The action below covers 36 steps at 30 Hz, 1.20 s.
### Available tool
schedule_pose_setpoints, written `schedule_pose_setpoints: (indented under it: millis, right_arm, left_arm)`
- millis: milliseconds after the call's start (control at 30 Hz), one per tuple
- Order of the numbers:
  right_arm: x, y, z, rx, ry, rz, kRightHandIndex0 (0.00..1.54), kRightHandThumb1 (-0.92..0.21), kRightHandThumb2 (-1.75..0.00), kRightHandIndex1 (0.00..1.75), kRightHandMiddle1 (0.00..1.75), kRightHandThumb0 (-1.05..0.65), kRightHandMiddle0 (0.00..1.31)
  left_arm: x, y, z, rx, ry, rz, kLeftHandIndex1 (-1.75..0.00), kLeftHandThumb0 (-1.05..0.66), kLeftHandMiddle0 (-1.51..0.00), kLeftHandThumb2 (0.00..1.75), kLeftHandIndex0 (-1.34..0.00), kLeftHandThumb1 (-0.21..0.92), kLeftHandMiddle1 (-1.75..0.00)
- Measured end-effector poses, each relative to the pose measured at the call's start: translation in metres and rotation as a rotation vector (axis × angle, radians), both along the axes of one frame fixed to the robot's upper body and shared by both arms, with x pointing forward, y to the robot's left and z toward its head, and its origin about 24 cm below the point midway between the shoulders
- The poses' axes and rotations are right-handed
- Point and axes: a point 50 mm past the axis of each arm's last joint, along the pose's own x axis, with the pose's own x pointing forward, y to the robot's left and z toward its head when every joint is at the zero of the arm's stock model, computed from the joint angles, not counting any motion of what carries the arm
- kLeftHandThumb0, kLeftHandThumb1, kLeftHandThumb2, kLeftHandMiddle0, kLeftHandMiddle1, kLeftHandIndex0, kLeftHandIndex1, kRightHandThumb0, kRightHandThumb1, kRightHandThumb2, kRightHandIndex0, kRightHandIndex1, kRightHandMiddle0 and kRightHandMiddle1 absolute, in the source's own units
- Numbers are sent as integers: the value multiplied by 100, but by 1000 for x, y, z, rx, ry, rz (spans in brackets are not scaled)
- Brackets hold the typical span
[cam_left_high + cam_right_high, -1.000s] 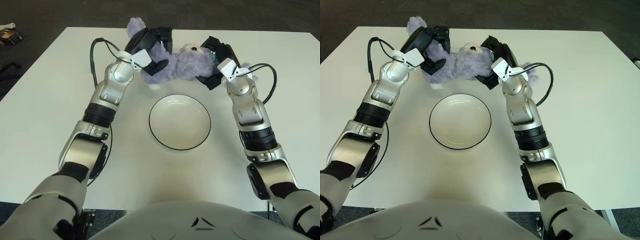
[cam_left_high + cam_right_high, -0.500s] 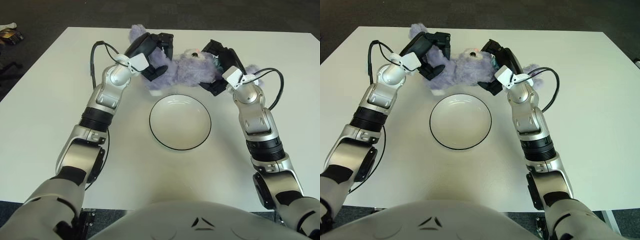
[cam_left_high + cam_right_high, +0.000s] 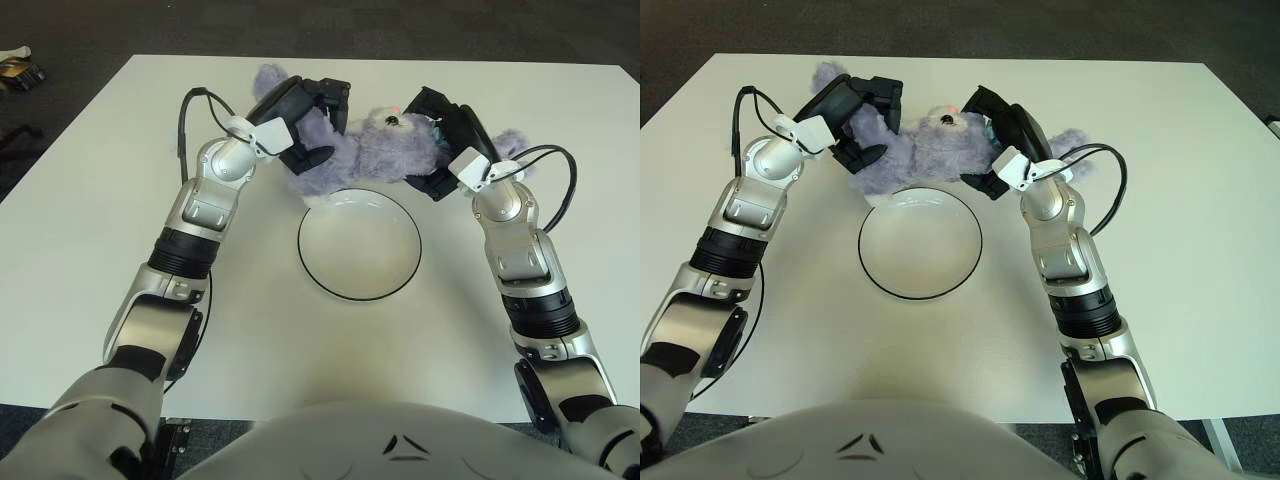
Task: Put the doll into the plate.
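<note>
I note the doll (image 3: 365,150) has come nearer, now overlapping the plate (image 3: 360,245) far rim above the worktop (image 3: 100,200); left hand (image 3: 305,125) and right hand (image 3: 440,140) remain clamped on it.

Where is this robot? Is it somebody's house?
Probably not a house; more likely a lab or office test room. There is a plain white table on dark carpet, holding only a plate and a purple doll, gripped by the left hand and right hand.
</note>
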Motion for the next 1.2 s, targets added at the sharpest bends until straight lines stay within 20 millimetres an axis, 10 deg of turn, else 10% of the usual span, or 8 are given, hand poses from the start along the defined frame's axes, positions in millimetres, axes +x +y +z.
schedule_pose_setpoints:
  millis: [1200]
  right_arm:
    - [-38, -2, -9, -64, 2, -33, 95, 11, -175, 162, 175, 0, 72]
  left_arm:
    - [-40, 5, -5, -12, 67, -56, -175, 56, -79, 158, -100, 10, -175]
